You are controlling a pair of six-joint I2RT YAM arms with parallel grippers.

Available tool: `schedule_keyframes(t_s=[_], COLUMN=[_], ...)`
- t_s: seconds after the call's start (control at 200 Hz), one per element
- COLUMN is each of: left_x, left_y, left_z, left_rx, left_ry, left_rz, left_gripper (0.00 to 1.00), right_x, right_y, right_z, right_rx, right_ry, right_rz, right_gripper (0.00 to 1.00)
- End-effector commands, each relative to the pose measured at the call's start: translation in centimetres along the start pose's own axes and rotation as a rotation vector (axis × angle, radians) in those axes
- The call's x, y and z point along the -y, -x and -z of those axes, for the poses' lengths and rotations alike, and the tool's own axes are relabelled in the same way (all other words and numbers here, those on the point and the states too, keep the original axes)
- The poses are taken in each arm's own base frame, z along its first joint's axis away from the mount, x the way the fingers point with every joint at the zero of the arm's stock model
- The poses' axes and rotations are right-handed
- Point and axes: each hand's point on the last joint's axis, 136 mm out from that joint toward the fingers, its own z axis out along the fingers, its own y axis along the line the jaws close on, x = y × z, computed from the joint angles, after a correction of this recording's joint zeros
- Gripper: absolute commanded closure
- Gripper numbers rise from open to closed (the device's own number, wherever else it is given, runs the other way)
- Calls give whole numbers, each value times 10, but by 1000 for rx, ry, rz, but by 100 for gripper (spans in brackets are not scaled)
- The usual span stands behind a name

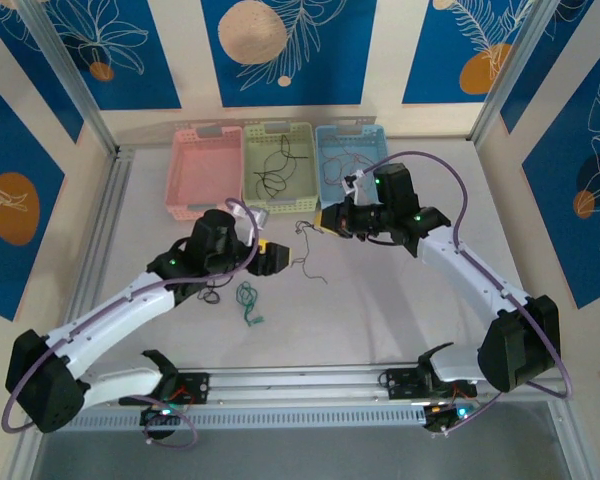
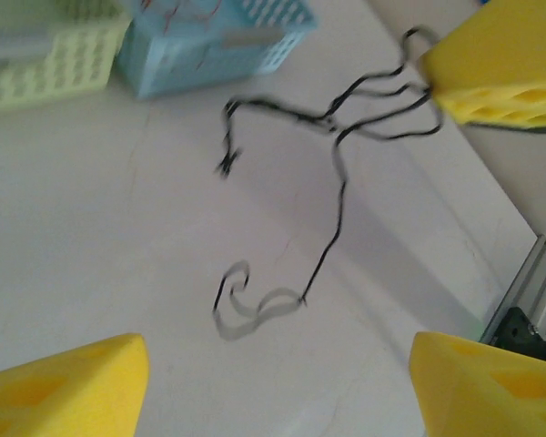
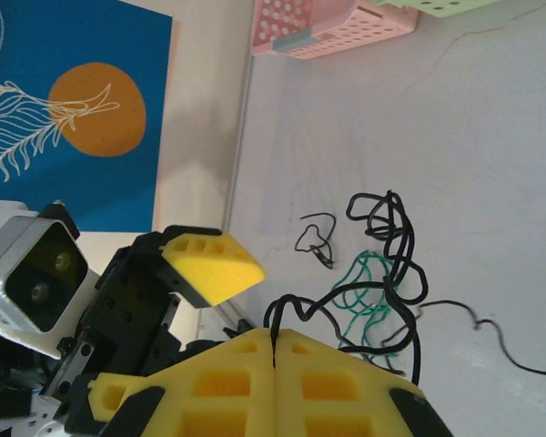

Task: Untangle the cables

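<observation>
— Risks, biggest thing down?

— Table [image 1: 380, 310] first: pale and smooth, likely to let a dropped strand slide. Then the baskets close behind, pink [image 1: 177, 185], green [image 1: 278, 126], blue [image 1: 352, 128]: could catch a swinging tail on a rim.

— And the claws?

— Right claw [image 3: 274, 335] clamped on the black cable [image 2: 338, 182], held up off the table, lower end seemingly resting on it. Left claw [image 2: 278, 364] spread wide, holding nothing, facing that cable from just beside. Could close on two strands at once in the bunch near the right pads. Would then tighten a knot on pulling, not open it. Could also yank the thin wire clean out of the clamped pads.

— Smaller stuff?

— Green cable [image 1: 247, 300] loose on the table by the left arm, apart from the black one as seen from above. Might get dragged by a sweeping tail. Small black loop [image 1: 212, 296] just beside it, same worry.

— Any writing, brands?

— None legible anywhere. Only leaf-and-circle patterns on the blue wall panels [image 1: 110, 50].
</observation>
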Motion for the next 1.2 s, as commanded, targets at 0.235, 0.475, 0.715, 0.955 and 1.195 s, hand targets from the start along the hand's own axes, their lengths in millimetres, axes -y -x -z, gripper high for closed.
schedule_keyframes(t_s=[0.235,0.475,0.715,0.955,1.195], left_x=[23,20,10,5,-2], left_y=[16,7,-10,-30,-47], left_z=[-43,-63,-83,-87,-77], left_rx=[49,49,-3,-16,-4], left_ry=[-183,-221,-223,-243,-232], left_rz=[-172,-155,-117,-55,-8], left_gripper=[24,26,30,49,85], right_x=[-25,-27,-29,-26,-14], right_y=[-8,-11,-10,-7,-3], right_z=[1,-1,-2,0,4], right_rx=[-64,-86,-92,-80,-46], right_ry=[67,82,88,81,45], right_rz=[-57,-74,-81,-86,-112], right_gripper=[100,100,100,100,100])
